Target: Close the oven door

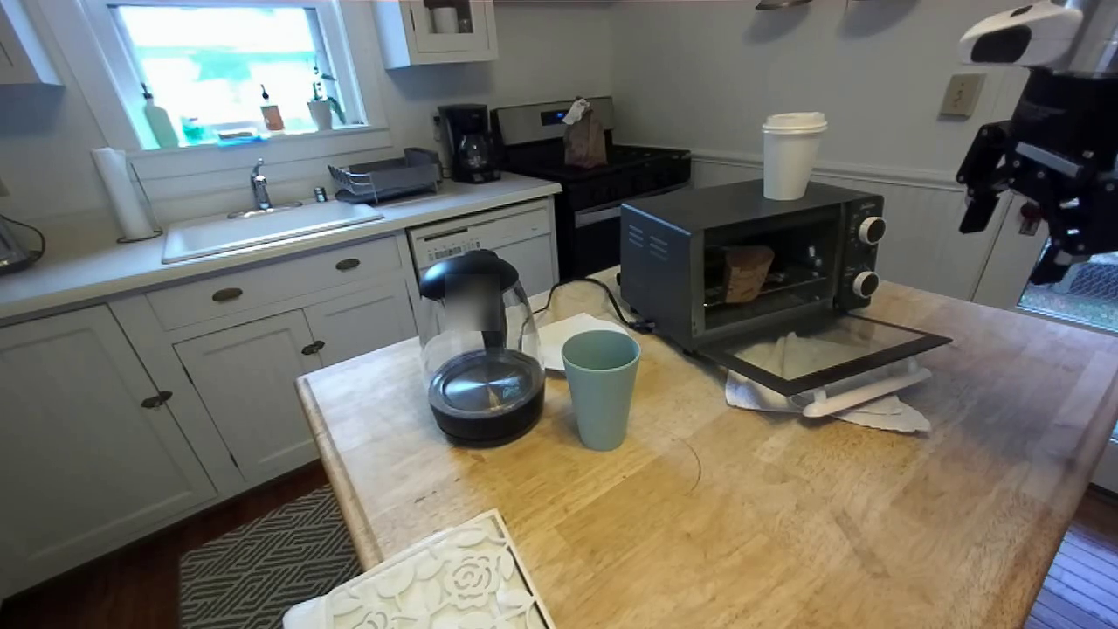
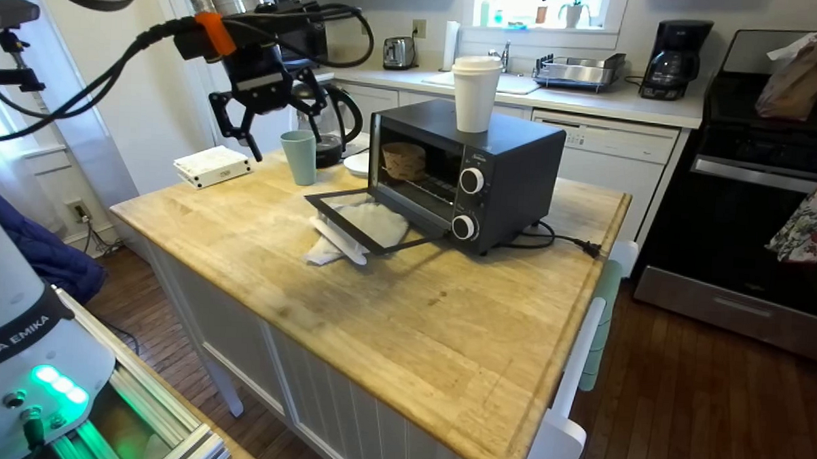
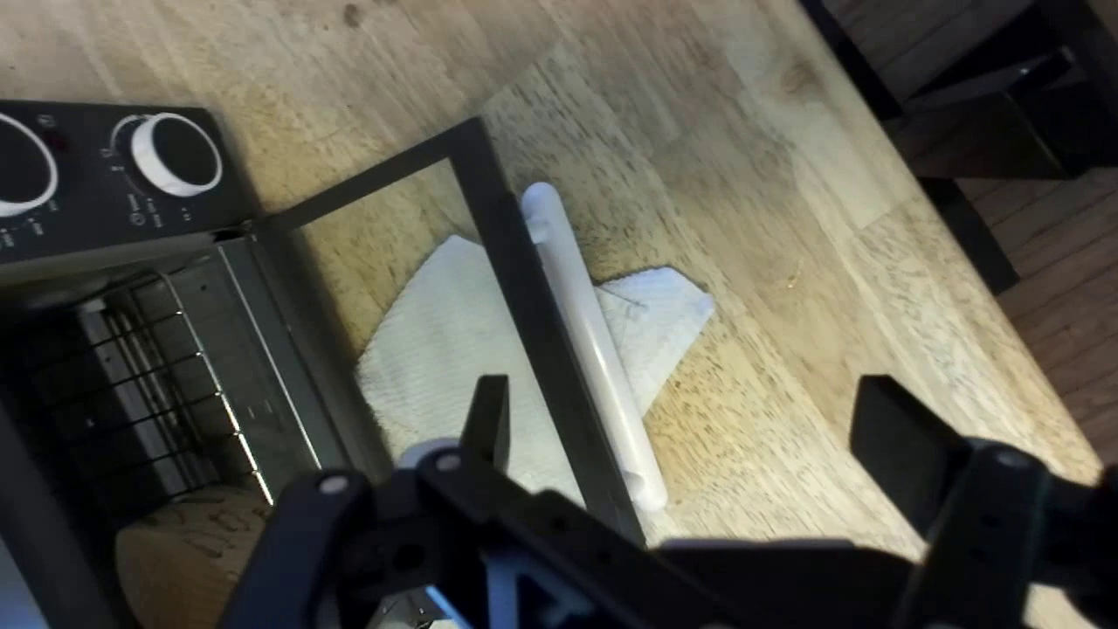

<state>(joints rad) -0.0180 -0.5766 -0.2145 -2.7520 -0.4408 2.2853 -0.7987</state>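
Observation:
The oven door [image 1: 830, 349] is folded down on the small black toaster oven [image 1: 664, 262]. Its dark-framed glass lies low over the table. It also shows in an exterior view [image 2: 375, 221] and in the wrist view [image 3: 437, 332]. The white bar handle [image 3: 594, 349] runs along its outer edge. My gripper [image 1: 1010, 246] is open and empty, in the air well above the table and apart from the door, as an exterior view [image 2: 288, 147] also shows. In the wrist view, the gripper's fingertips [image 3: 686, 389] appear on either side of the handle's near end, with the handle below them.
A white paper cup [image 1: 790, 162] stands on the oven. A brown paper item [image 1: 745, 273] is inside it. A cloth or napkin [image 3: 659, 314] lies under the door. A glass kettle [image 1: 485, 384], a green cup [image 1: 603, 393] and a white carved box [image 1: 445, 577] stand on the table.

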